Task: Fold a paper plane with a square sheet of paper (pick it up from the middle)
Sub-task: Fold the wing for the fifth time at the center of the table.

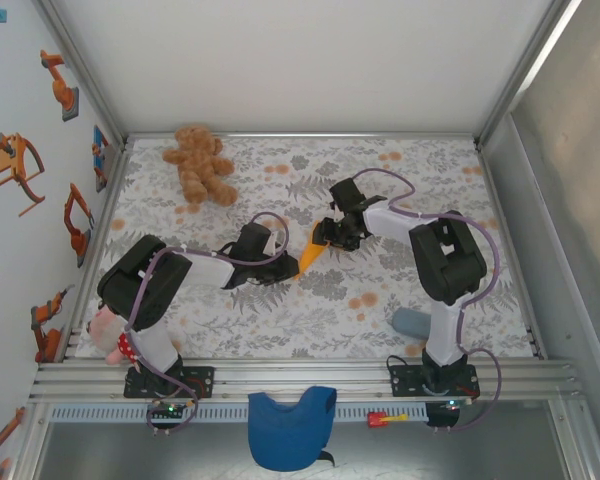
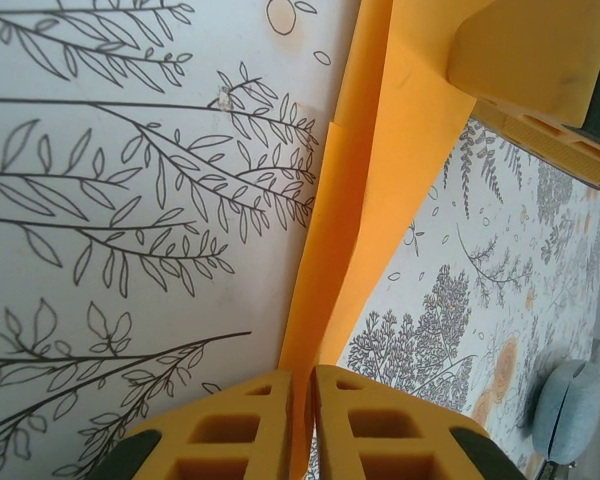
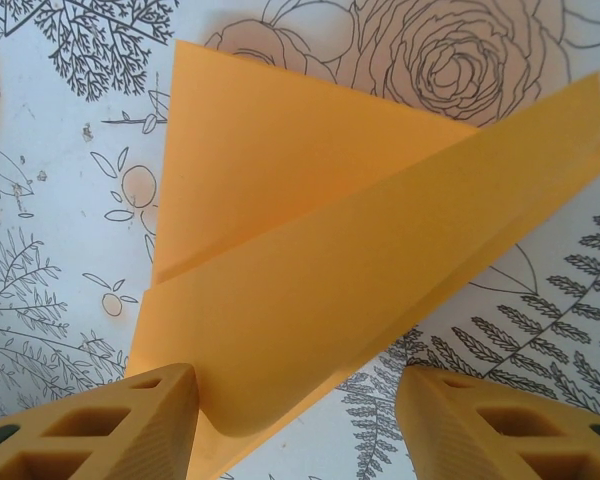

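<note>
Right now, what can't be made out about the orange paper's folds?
Top external: ends of the paper plane covered by left arm and right arm; creases too small.
Left wrist: its far end behind the right fingers, cut by top edge.
Right wrist: its near corner cut off at bottom edge.

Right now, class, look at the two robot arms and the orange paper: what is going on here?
Two arms are folding a paper plane in the middle of the flowered table. The orange paper is already creased into a long pointed shape. The left gripper pinches one end of it between its fingers. The right gripper is open, its fingers straddling the other end. A brown teddy bear lies apart at the far side.
</note>
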Robot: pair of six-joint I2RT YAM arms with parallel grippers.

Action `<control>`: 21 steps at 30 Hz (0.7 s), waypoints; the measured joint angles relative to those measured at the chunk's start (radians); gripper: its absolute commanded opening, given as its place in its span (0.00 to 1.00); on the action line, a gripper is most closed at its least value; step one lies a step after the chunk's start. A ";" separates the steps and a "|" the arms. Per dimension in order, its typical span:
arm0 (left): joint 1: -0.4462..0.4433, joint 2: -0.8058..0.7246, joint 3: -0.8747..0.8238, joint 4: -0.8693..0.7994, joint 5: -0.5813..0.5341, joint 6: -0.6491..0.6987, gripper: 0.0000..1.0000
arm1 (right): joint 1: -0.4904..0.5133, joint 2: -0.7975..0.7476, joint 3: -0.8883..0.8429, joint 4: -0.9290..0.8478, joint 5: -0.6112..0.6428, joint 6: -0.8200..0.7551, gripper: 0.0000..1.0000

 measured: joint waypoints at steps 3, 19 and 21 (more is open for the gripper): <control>0.000 0.002 0.001 -0.002 -0.001 0.000 0.12 | 0.000 0.008 0.007 -0.008 0.000 0.000 0.56; -0.013 -0.085 0.018 -0.136 -0.059 0.028 0.26 | 0.005 0.032 0.047 -0.058 0.014 -0.008 0.56; -0.013 -0.120 0.032 -0.170 -0.079 0.037 0.25 | 0.005 0.032 0.047 -0.058 0.014 -0.008 0.56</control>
